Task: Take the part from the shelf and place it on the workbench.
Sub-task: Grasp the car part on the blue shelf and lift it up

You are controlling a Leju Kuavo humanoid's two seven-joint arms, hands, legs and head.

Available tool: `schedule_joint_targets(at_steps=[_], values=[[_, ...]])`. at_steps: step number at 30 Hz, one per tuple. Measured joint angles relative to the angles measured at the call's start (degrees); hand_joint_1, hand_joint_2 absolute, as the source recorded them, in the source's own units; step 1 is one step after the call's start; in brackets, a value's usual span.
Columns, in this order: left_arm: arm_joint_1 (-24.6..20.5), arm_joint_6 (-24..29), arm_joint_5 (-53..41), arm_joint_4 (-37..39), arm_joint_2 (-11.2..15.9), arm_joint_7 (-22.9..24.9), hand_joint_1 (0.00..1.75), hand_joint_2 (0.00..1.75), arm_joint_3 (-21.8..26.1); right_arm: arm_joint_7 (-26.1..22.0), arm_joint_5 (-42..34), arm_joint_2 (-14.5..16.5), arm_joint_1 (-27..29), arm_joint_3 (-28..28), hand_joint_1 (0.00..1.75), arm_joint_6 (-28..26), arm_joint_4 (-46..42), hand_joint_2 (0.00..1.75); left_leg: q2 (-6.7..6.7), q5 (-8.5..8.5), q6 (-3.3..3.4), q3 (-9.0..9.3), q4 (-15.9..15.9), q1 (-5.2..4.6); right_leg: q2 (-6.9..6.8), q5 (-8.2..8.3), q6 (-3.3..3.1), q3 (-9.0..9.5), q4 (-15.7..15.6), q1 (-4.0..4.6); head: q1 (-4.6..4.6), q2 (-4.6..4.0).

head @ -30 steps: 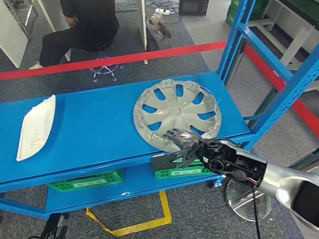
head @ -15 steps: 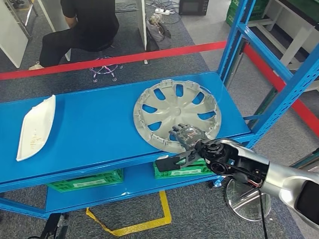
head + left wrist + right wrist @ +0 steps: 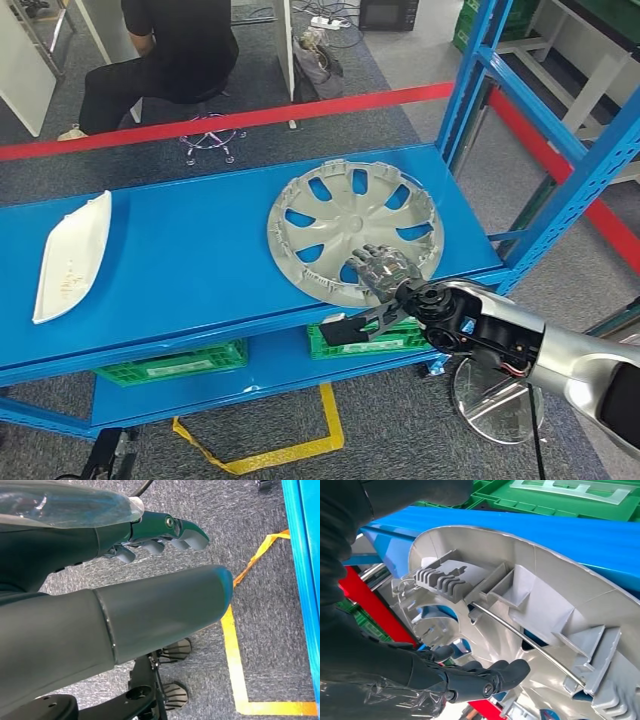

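One silver hubcap (image 3: 355,229) lies flat on the blue shelf (image 3: 189,270), right side, its near rim overhanging the shelf's front edge. Right hand (image 3: 383,270) is at that near rim: fingers (image 3: 377,262) spread on top of the cap, thumb (image 3: 347,328) out below the shelf edge. Right wrist view shows the ribbed underside of the cap (image 3: 531,605) with fingers lying along it; can't tell if it's actually clamped, looks like touching, not a closed grip. One white plastic part (image 3: 72,255) sits on the shelf far left, well apart from the hubcap. Two green crates (image 3: 177,360) on the lower shelf level, one left, one right under the hubcap. Left hand (image 3: 113,605) hangs over grey carpet with yellow floor tape (image 3: 236,665), fingers apart, holding nothing. One person (image 3: 162,50) seated beyond the red floor line (image 3: 226,118), far side. One round shiny disc (image 3: 494,400) on the floor near right.
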Motion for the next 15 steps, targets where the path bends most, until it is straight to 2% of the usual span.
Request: schedule_joint_targets(at_steps=[15], values=[[-0.03, -0.02, -0.14, 0.0, -0.02, 0.01, 0.0, 0.0, -0.02, -0.39, 0.08, -0.23, 0.66, 0.2, 0.0, -0.88, 0.21, 1.75, 0.0, 0.0, 0.0, 0.0, 0.0, 0.0, 0.0, 0.0, 0.0, 0.01, 0.0, 0.0, -0.01, 0.0]])
